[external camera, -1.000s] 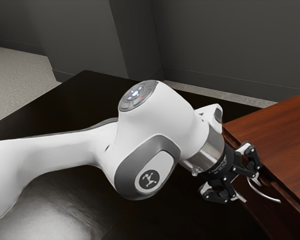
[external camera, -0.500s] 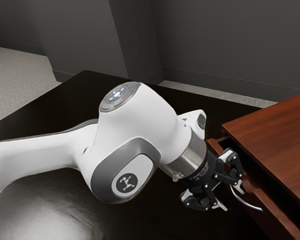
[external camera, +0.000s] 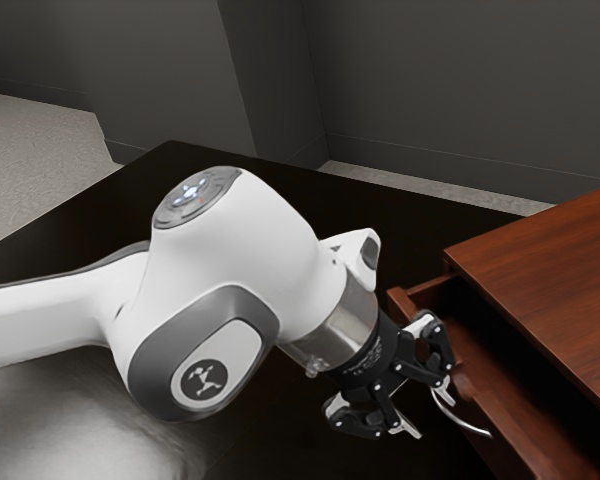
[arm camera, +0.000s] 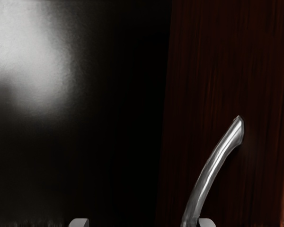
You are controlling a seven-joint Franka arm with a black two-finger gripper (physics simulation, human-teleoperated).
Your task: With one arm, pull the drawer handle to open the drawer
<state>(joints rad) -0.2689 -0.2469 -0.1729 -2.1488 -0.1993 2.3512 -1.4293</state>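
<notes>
A dark red wooden cabinet (external camera: 550, 270) stands at the exterior view's right. Its top drawer (external camera: 420, 300) juts out toward the arm, with a dark gap showing behind its front. A curved silver handle (external camera: 467, 424) is fixed on the drawer front. My black gripper (external camera: 430, 398) sits at that handle, open. In the wrist view the handle (arm camera: 217, 161) curves across the wooden drawer front (arm camera: 227, 71) and rests against one fingertip (arm camera: 206, 221). The other fingertip (arm camera: 79, 221) stands well apart from it, so the handle is hooked, not clamped.
The cabinet sits on a glossy black table (external camera: 130, 210), whose surface (arm camera: 61, 71) also lies beside the drawer front in the wrist view. My white arm (external camera: 220, 300) stretches low across it from the exterior view's left. Grey walls and a pale floor lie behind.
My hand has drawn back toward the exterior view's left and lower, taking the handle with it. The drawer has slid out from nearly flush to clearly open.
</notes>
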